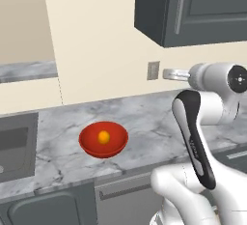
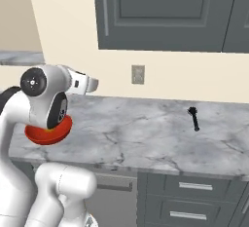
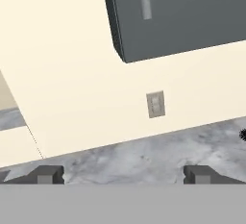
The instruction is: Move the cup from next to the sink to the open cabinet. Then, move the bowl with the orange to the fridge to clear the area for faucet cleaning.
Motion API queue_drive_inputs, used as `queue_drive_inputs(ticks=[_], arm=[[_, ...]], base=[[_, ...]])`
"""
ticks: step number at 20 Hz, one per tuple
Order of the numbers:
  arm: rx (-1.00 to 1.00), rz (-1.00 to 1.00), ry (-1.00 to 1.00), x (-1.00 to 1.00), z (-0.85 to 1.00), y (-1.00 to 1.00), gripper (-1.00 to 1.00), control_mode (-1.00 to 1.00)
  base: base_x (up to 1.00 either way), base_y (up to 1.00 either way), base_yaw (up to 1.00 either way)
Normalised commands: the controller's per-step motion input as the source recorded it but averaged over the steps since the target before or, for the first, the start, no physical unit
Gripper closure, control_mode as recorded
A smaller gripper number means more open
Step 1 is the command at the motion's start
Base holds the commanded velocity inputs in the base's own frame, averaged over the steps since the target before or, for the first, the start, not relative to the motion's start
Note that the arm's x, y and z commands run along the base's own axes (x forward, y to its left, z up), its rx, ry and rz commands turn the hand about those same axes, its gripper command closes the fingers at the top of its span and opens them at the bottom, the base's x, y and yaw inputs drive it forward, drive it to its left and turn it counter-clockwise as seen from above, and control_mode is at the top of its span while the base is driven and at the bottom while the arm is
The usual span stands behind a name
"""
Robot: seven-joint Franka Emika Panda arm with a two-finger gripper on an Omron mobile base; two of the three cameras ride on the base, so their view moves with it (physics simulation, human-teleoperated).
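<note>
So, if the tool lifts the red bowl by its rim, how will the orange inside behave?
The orange is round and lies loose in the middle of the bowl, so it will probably roll if the bowl tilts. The bowl looks shallow and glossy, so it may slip in a rim grasp. The tool is open, away from it.

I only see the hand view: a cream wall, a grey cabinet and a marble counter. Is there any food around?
Observer: Yes. In the left base view an orange lies in a red bowl on the counter.
Visitor: Is the robot holding that bowl?
Observer: No. The gripper is open and empty, up at the height of the wall outlet, apart from the bowl.
Visitor: Anything else on that counter?
Observer: A small black brush-like thing lies further right, seen whole in the right base view.
</note>
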Motion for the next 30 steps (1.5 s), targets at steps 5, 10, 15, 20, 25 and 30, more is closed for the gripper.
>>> queue_drive_inputs(ticks=[5, 10, 15, 20, 25, 30], arm=[[0.08, 0.01, 0.79, 0.04, -0.73, 0.09, -1.00, -1.00], [0.12, 0.09, 0.64, 0.04, -0.94, 0.27, -1.00, -1.00], [0.22, 0.13, -0.01, 0.02, -0.85, 0.18, -1.00, -1.00], [0.06, 0.14, 0.01, 0.36, -0.66, 0.71, -1.00, -1.00], [0.02, 0.09, 0.24, 0.45, -0.49, 0.54, -1.00, -1.00], [0.03, 0.05, 0.24, 0.38, -0.41, 0.32, -1.00, -1.00]], base=[[0.00, 0.00, 0.00], [0.00, 0.00, 0.00], [0.00, 0.00, 0.00], [0.00, 0.00, 0.00], [0.00, 0.00, 0.00], [0.00, 0.00, 0.00]])
